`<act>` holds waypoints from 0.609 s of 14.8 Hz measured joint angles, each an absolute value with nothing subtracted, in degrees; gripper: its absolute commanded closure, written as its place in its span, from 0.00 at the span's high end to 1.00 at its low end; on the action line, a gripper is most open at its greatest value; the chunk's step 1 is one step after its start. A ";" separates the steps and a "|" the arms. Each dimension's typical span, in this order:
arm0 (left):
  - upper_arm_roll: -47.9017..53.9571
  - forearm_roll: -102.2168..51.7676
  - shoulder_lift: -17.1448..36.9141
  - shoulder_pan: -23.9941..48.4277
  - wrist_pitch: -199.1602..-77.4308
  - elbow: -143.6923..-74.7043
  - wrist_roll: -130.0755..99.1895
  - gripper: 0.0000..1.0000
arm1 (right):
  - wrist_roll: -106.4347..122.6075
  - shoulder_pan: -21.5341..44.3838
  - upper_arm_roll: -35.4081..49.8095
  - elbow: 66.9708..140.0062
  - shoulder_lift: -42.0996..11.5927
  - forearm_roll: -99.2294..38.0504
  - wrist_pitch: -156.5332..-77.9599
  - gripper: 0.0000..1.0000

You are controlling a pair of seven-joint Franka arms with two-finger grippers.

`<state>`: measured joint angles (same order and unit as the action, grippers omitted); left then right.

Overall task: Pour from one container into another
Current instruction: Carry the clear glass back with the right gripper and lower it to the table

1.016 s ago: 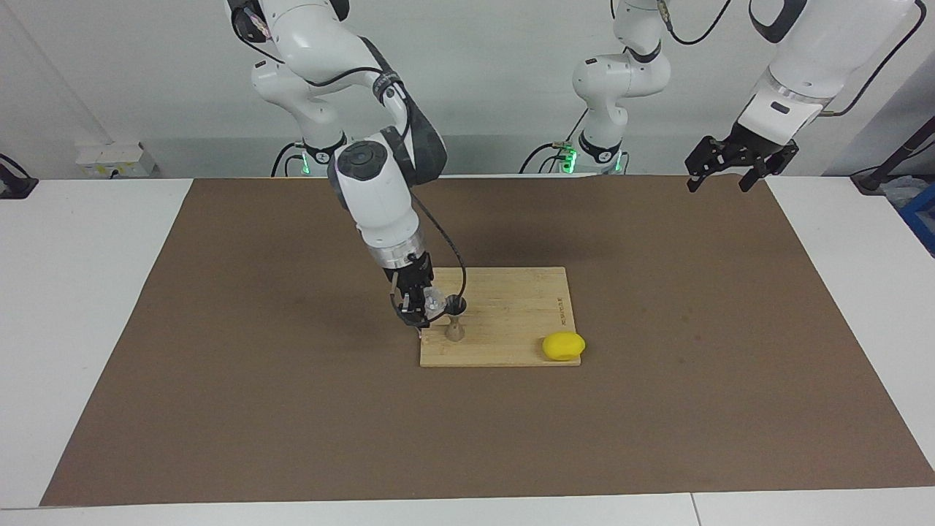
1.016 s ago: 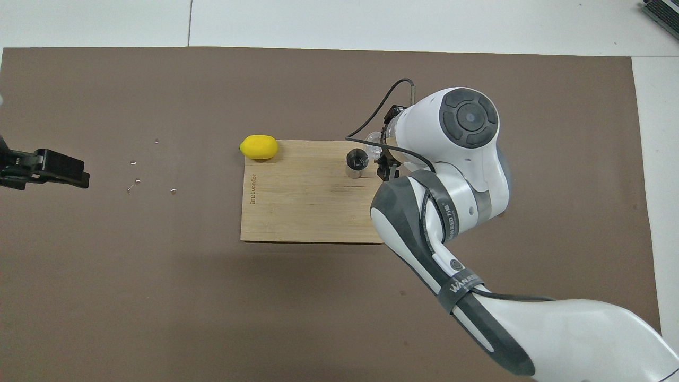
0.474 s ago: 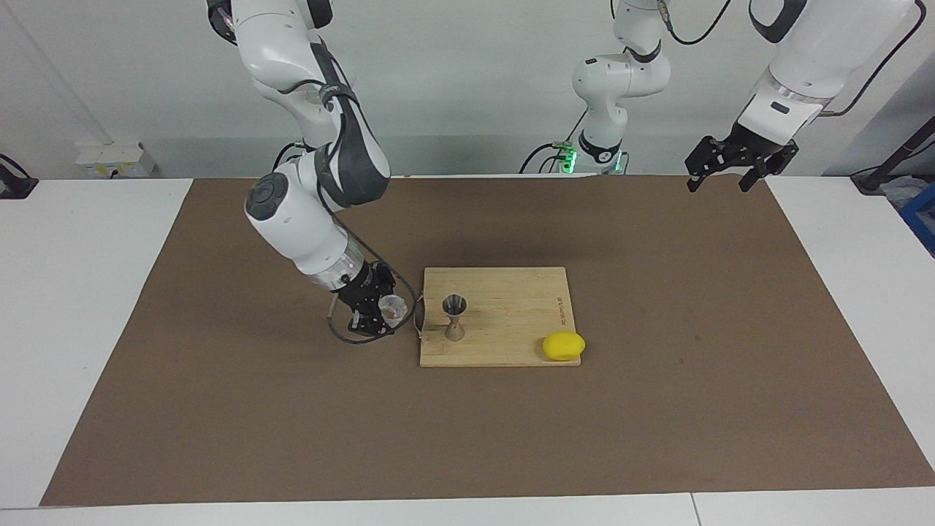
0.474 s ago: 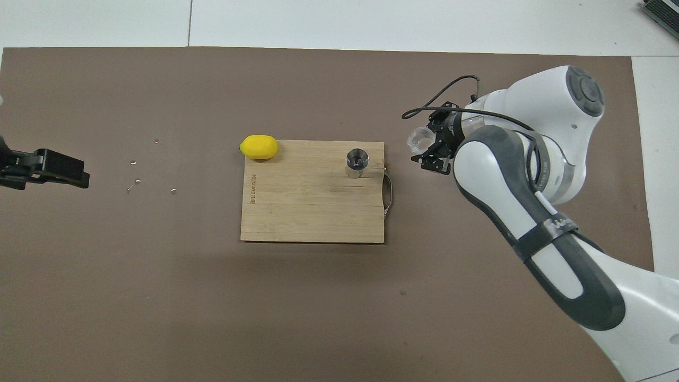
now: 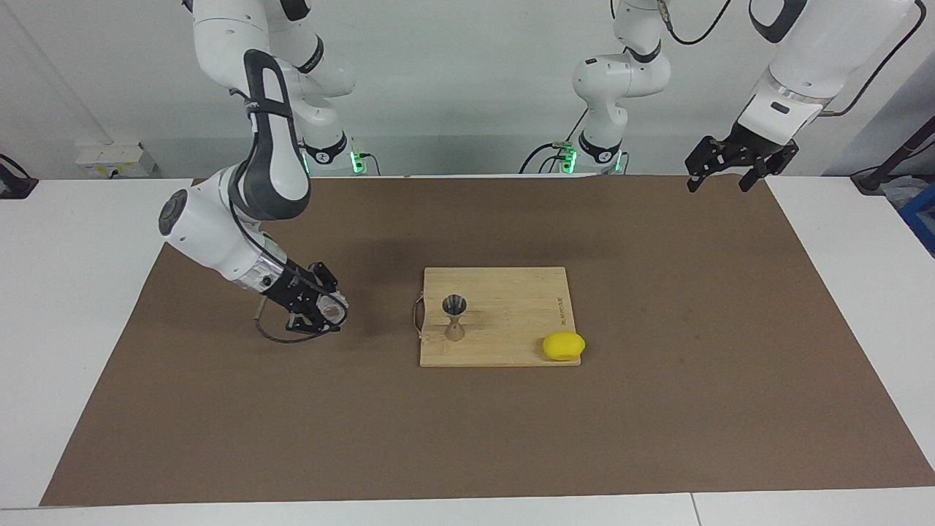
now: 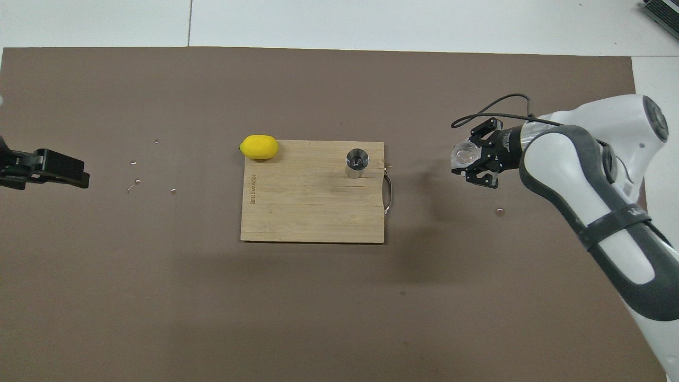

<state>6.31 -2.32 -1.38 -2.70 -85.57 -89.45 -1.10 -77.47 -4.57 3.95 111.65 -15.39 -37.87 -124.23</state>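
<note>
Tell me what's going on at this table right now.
The right gripper is shut on a small clear ribbed glass cup, carrying it low over the brown mat toward the right arm's end of the table. The silvery hourglass-shaped metal jigger stands upright on the bamboo cutting board, apart from the cup. A yellow lemon rests at the board's corner farthest from the robots. The left gripper waits open in the air over the mat's edge at the left arm's end.

Bright, even overhead light falls across the flat brown table mat (image 5: 657, 409); soft shadows pool beside the pale bamboo cutting board (image 6: 313, 212), everything sharp
</note>
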 measured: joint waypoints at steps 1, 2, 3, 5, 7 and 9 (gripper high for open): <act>6.31 -2.32 -1.38 -2.70 -85.57 -89.45 -1.10 1.00 | -74.35 -6.52 3.95 113.28 -14.85 -38.54 -124.11 0.00; 6.31 -2.32 -1.38 -2.70 -85.57 -89.45 -1.10 1.00 | -71.58 -8.30 3.95 114.63 -14.49 -39.13 -123.70 0.00; 6.31 -2.32 -1.38 -2.70 -85.57 -89.45 -1.09 1.00 | -69.04 -9.95 3.95 115.62 -14.29 -39.80 -123.01 0.00; 6.31 -2.32 -1.38 -2.70 -85.57 -89.45 -1.10 1.00 | -63.80 -13.44 3.95 116.72 -14.24 -40.73 -120.44 0.00; 6.31 -2.32 -1.38 -2.70 -85.57 -89.45 -1.10 1.00 | -57.93 -17.25 3.94 117.56 -14.61 -41.16 -118.17 0.00; 6.31 -2.32 -1.38 -2.70 -85.57 -89.45 -1.10 1.00 | -53.03 -20.46 3.94 117.92 -15.85 -41.77 -116.66 0.01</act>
<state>6.31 -2.32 -1.38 -2.70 -85.57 -89.45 -1.10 -53.03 -20.46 3.94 117.92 -15.85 -41.77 -116.66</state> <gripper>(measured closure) 0.000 0.493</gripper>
